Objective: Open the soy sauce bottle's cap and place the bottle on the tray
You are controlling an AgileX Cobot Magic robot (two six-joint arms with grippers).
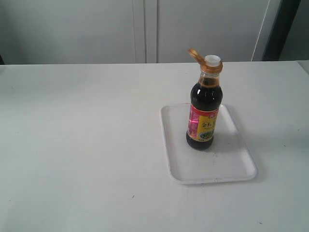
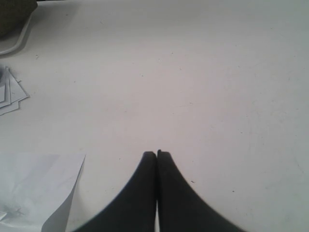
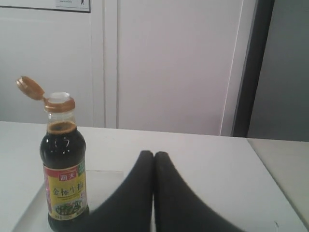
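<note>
The soy sauce bottle (image 1: 204,106) stands upright on the white tray (image 1: 227,164), right of the table's middle. Its amber cap (image 1: 195,55) is flipped open and hangs back on its hinge, baring the white spout (image 1: 212,60). Neither gripper shows in the exterior view. In the right wrist view the bottle (image 3: 63,169) stands off to one side of my right gripper (image 3: 154,153), apart from it, with the cap (image 3: 30,88) open and the tray (image 3: 104,186) beneath. That gripper is shut on nothing. My left gripper (image 2: 156,153) is shut over bare table.
Loose white paper sheets (image 2: 34,191) and a small stack of papers (image 2: 10,92) lie on the table near the left gripper. A dark object with a white rim (image 2: 17,29) sits at the far corner. White cabinet doors (image 1: 145,29) stand behind the table.
</note>
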